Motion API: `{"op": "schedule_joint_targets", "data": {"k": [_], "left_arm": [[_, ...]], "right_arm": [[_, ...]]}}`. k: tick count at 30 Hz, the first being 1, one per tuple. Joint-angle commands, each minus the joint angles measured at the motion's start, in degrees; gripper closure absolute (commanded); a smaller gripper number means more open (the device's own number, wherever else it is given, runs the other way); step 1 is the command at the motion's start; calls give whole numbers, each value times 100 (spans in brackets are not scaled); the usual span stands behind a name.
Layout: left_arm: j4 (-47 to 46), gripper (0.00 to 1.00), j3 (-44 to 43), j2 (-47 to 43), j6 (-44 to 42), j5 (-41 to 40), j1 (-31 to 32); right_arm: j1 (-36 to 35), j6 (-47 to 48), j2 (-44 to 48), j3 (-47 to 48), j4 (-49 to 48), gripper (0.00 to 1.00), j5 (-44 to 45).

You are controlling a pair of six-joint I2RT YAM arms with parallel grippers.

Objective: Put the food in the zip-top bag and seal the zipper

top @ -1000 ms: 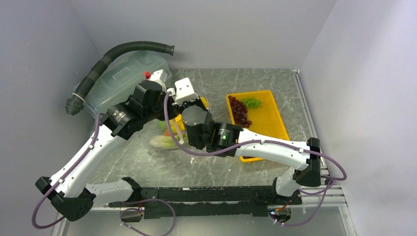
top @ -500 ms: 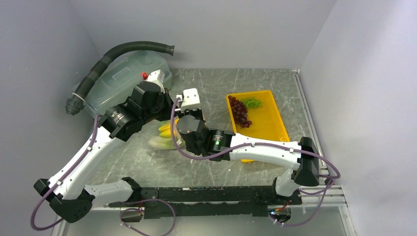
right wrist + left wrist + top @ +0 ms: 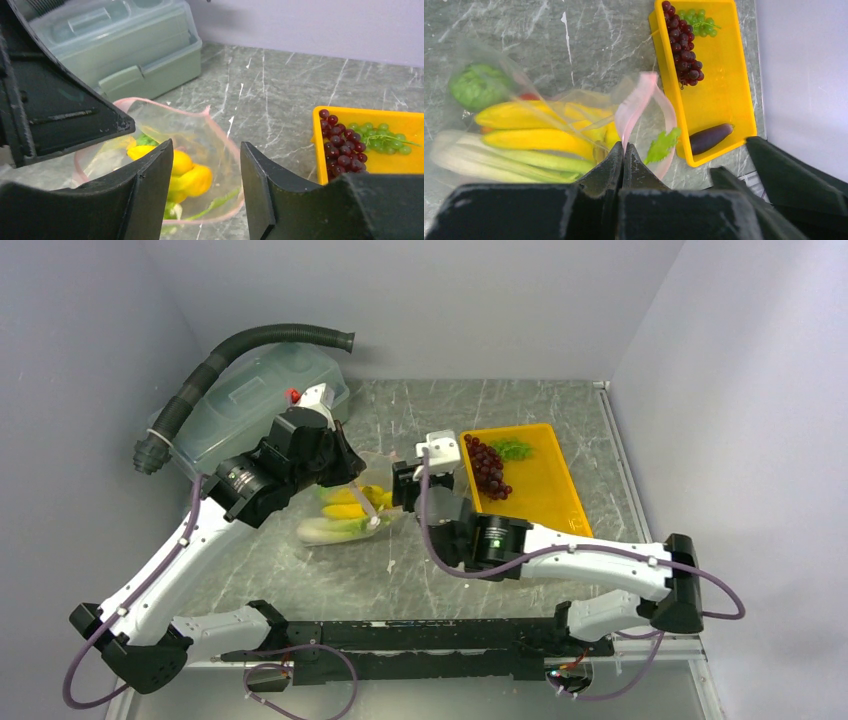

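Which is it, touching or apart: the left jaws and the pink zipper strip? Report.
Touching. The left wrist view shows the left gripper shut on the zipper, the pink strip emerging directly from between its closed jaws.

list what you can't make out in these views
Eggplant: hidden in the top view by the right arm.
Red item in the bag: left wrist view, mostly behind the bananas.
Green lump in the bag: left wrist view, blurred through plastic.
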State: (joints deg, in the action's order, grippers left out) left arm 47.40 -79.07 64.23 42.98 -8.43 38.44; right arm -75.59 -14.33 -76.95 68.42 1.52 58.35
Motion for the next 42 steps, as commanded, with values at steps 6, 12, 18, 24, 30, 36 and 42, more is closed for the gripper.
{"op": "schedule_joint_targets", "data": {"k": [6,12,18,24,30,36,42], "left_arm": [[-334,100,-24,-75,110,-96,-58],[-319,100,-63,-51,33,-27,-67],[-293,100,-62,-78,-76,24,-73],[-294,100,23,-159,-179,45,-86],[-284,100,88,-238,-284,31,-84],[-273,100,114,-275,-420,156,-84],[-262,100,173,-286,-499,248,-89]], "right_arm": [[-30,-76,751,-120,124,45,-89],[27,-177,958,-79,862,44,-70],[501,-671,1145,90,2179,44,-458],[1331,-935,1564,7,3111,42,-1248],[2139,-1352,1886,-64,4160,40,-1615],[2803,-1491,2039,-97,4842,32,-2102],[3369,-1762,1874,-251,5423,27,-2804]]}}
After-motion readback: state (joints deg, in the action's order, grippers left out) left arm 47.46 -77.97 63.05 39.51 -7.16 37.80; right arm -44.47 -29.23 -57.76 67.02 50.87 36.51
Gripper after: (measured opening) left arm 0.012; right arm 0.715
